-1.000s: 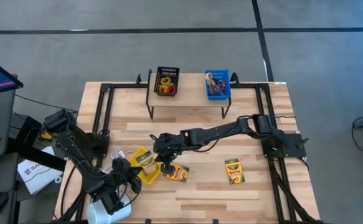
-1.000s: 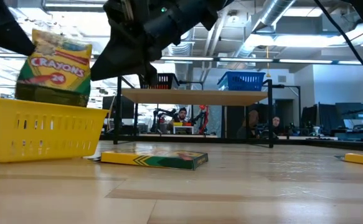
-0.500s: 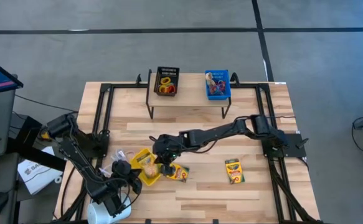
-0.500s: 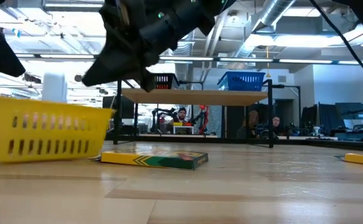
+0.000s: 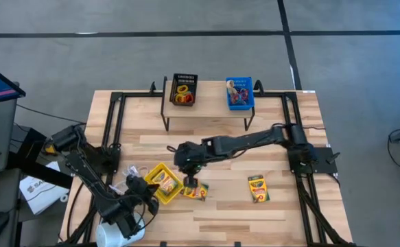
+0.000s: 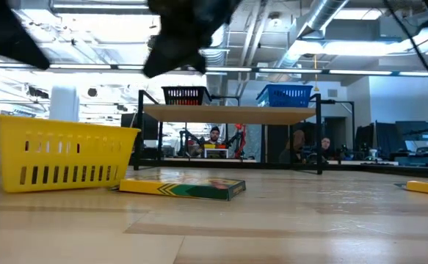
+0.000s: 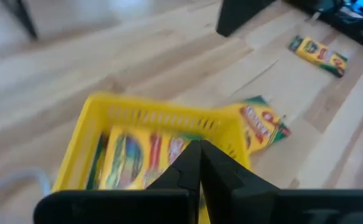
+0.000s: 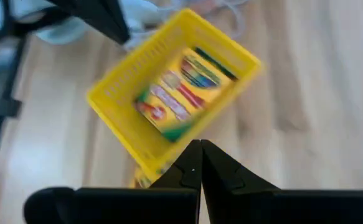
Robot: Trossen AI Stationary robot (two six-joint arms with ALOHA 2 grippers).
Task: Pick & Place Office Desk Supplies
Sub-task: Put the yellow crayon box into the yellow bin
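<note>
Done: one crayon box (image 8: 176, 93) lies in the yellow bin (image 5: 164, 184), just beneath the right tool (image 5: 189, 180), fingers together, empty.
Left: two boxes (image 5: 257, 187) on the tabletop (image 5: 220, 213).
Left tool (image 7: 198, 162): closed, beside bin.

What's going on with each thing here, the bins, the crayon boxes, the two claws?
Yellow bin: on the table, one crayon box lying inside.
Crayon box beside the bin: flat on the table.
Crayon box farther right: flat, alone.
Black bin: on the shelf, rings inside.
Blue bin: on the shelf, holding items.
Left gripper: shut, empty.
Right gripper: shut, empty, above the yellow bin.
</note>
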